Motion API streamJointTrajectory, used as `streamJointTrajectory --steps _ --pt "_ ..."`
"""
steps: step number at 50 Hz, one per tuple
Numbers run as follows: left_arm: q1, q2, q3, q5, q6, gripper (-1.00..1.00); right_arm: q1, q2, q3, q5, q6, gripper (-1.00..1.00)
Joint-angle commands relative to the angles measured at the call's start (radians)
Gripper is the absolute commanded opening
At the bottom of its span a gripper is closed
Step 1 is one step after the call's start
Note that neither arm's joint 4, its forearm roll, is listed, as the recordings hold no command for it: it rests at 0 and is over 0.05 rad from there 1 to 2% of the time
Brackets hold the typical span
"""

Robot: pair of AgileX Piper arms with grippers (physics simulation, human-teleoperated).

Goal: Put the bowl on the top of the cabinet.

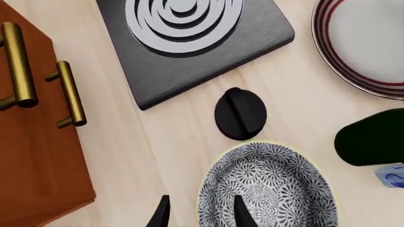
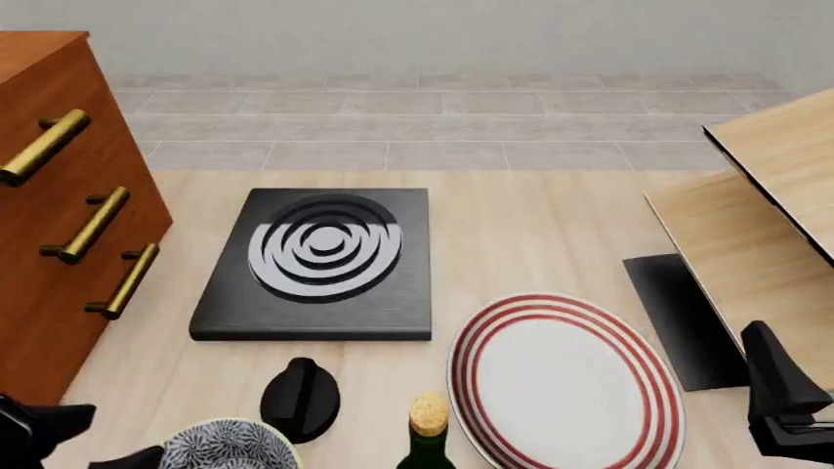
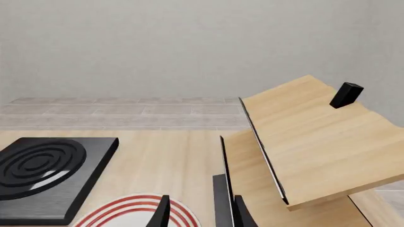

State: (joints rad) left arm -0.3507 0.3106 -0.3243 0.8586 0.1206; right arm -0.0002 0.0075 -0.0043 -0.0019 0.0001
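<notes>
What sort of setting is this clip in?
Likely a simulated kitchen tabletop: a black hotplate, a red-ringed plate and a patterned bowl sit on pale wood beside a wooden cabinet.

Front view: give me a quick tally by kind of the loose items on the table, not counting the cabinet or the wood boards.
Bowl: 1
Plate: 1
Bottle: 1
Black knob: 1
Burner slab: 1
Total: 5
</notes>
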Motion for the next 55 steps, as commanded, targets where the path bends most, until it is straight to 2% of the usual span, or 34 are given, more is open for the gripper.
streamJointTrajectory --steps 1,22,55 --pt "-0.026 0.008 0.007 0.011 -0.022 1.0 0.0 0.0 0.0 0.0 0.0 1.0" --pt "-0.059 0.024 0.032 -0.003 -0.027 1.0 0.0 0.0 0.0 0.0 0.0 1.0" --pt "-0.013 0.122 0.119 -0.134 -0.003 1.0 0.0 0.0 0.0 0.0 0.0 1.0"
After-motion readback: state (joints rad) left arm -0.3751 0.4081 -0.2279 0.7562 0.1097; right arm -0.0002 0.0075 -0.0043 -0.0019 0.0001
